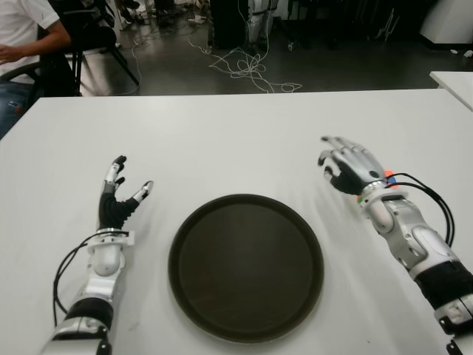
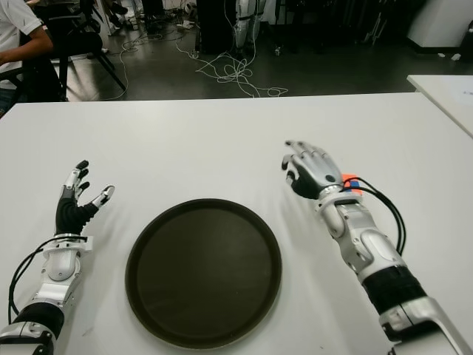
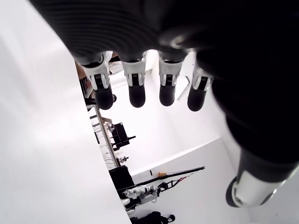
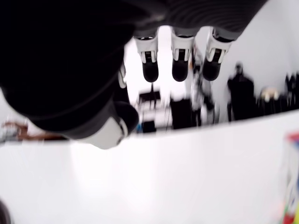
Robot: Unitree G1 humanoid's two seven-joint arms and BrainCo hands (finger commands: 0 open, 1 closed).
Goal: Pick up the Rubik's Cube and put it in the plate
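Left eye view: dark round plate (image 1: 245, 268) lower centre on white table (image 1: 222, 133), holding nothing. Left hand (image 1: 118, 196) lower left, beside plate's left rim, fingers spread, empty. Right hand (image 1: 349, 168) right of centre, above plate's upper right rim, fingers loosely extended and slightly bent, gripping nothing. Rubik's Cube (image 1: 386, 182) mostly hidden behind right wrist, only orange, blue and green bits peeking out, on table, well apart from plate. Person's arm and white sleeve (image 1: 22, 29) at upper left corner, cables (image 1: 247, 70) on floor at top centre. Right eye view: same layout; cube showing orange and blue just right of the wrist, middle right of frame. Left wrist view: four fingertips (image 3: 135, 91) in a row across upper frame, thumb lower right, nothing between them. Right wrist view: three fingertips (image 4: 180, 65) at top centre, thumb at centre left, nothing held; cube a blurred coloured strip at lower right edge, on the table, not touching the fingers.
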